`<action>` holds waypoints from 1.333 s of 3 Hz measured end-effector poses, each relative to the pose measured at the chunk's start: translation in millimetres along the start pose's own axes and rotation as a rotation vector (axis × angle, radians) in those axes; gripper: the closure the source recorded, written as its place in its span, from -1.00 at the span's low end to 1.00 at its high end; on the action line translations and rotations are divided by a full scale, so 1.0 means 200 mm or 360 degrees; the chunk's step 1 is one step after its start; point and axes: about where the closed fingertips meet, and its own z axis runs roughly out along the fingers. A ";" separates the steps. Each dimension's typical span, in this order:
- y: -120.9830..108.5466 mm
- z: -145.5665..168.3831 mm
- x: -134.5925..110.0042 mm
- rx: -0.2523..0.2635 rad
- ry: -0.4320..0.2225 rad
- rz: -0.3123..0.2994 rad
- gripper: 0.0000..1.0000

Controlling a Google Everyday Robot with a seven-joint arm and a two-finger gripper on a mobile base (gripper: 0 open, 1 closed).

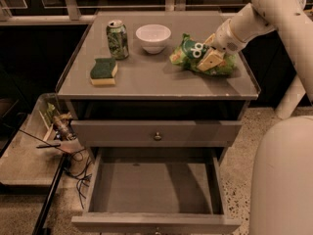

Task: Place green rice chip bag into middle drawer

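The green rice chip bag lies on the right side of the grey cabinet top, crinkled, its dark-green logo facing up. My gripper reaches in from the upper right on the white arm and rests against the bag's right half, hiding part of it. The middle drawer is pulled wide out at the bottom of the view, with nothing on its flat grey floor. It sits well below and in front of the bag.
A green soda can, a white bowl and a green-topped yellow sponge stand on the cabinet top to the bag's left. A closed knobbed drawer front sits above the open drawer. Cables and clutter lie at left; my white body fills the lower right.
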 end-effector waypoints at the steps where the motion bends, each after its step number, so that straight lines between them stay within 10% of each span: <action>1: 0.03 -0.07 -0.03 -0.0011 -0.0062 0.0002 1.00; 4: 0.27 -0.80 -0.07 0.0213 -0.0188 0.0030 1.00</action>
